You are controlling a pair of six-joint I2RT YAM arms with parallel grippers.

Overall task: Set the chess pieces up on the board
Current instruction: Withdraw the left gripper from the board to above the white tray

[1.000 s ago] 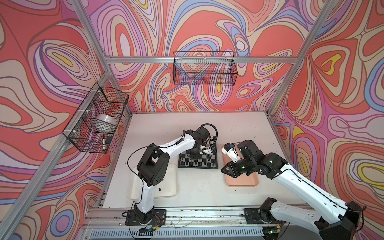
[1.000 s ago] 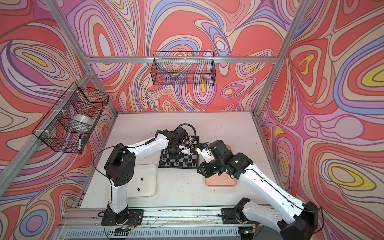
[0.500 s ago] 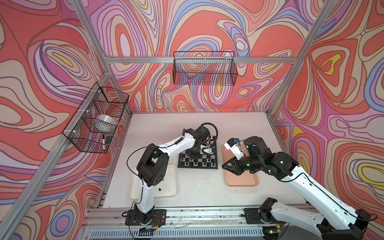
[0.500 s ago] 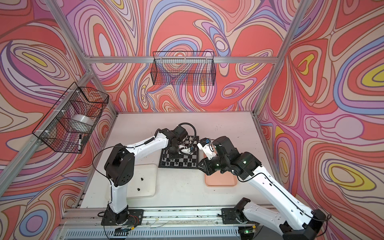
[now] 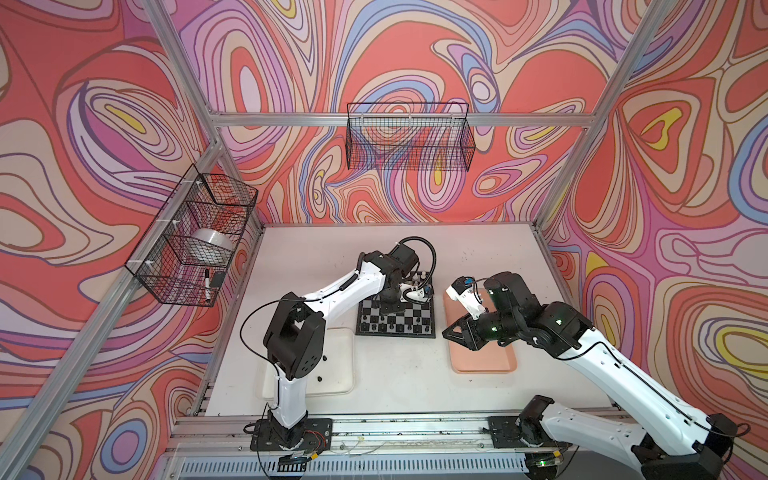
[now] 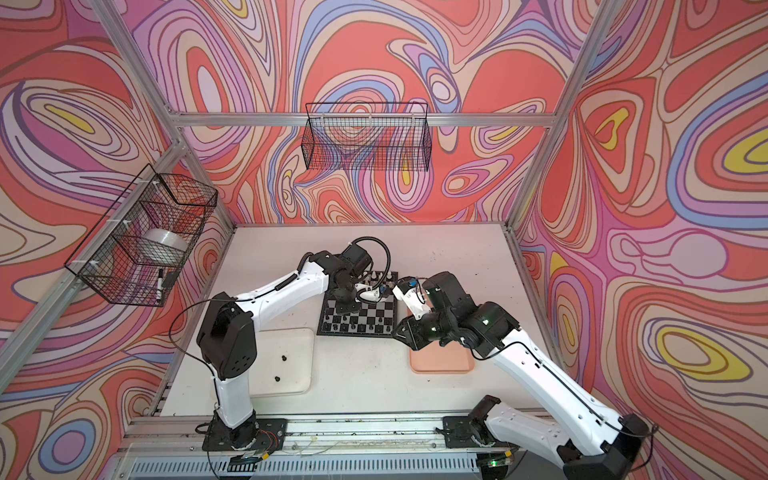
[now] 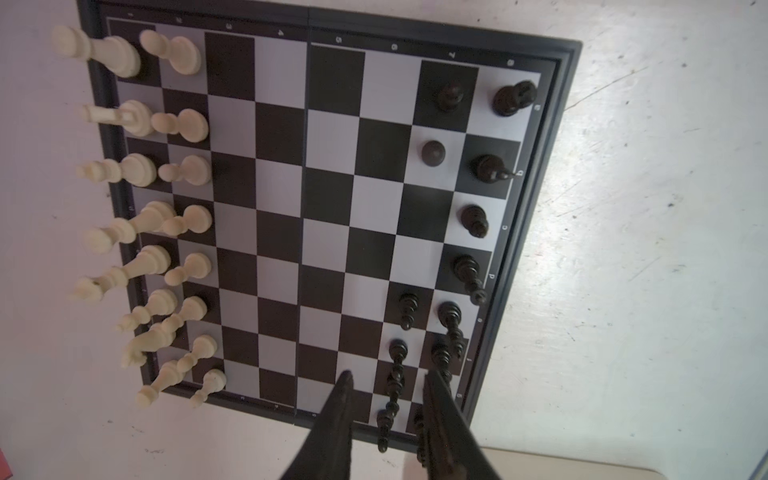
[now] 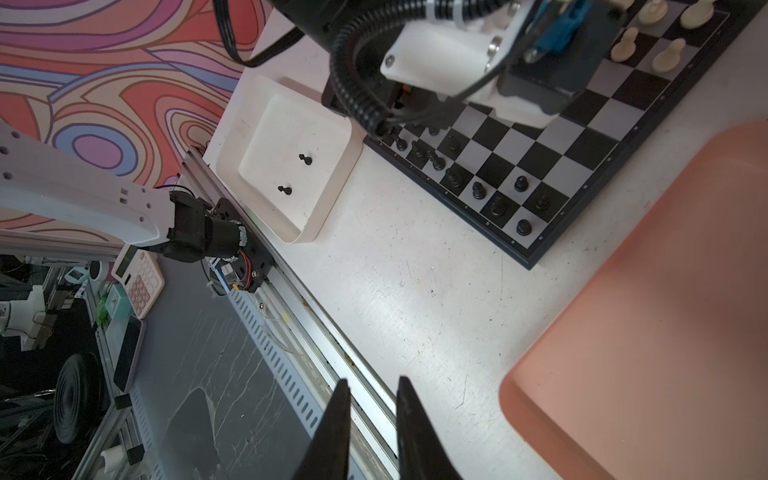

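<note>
The board [image 7: 282, 199] lies flat in the middle of the counter [image 8: 415, 270], between a white tray [image 8: 266, 124] and a pink tray [image 8: 665, 311]. It is a square of black and silver-grey checks inside a raised black border that carries small pale letters and numbers, with a fold seam across its middle.

The cream pieces [image 7: 183, 124] are turned figurines with round bases and knobbed tops, and they fill two rows along one edge. The black pieces [image 7: 473, 220] stand along the opposite edge, and their inner row has bare squares. Two black pawns [image 8: 306, 159] lie well apart in the white tray, which is shallow and smooth with rounded corners. The pink tray is smooth and salmon-coloured with a soft rounded rim. The counter is white, scuffed and speckled.

The left gripper [image 7: 388, 374] hangs over the black corner of the board. Its dark tapered fingers are spread, and a line of black pawns shows in the gap, pinched by neither finger. The right gripper [image 8: 372, 380] is off the board near the pink tray. Its fingers stand slightly apart with nothing between them.
</note>
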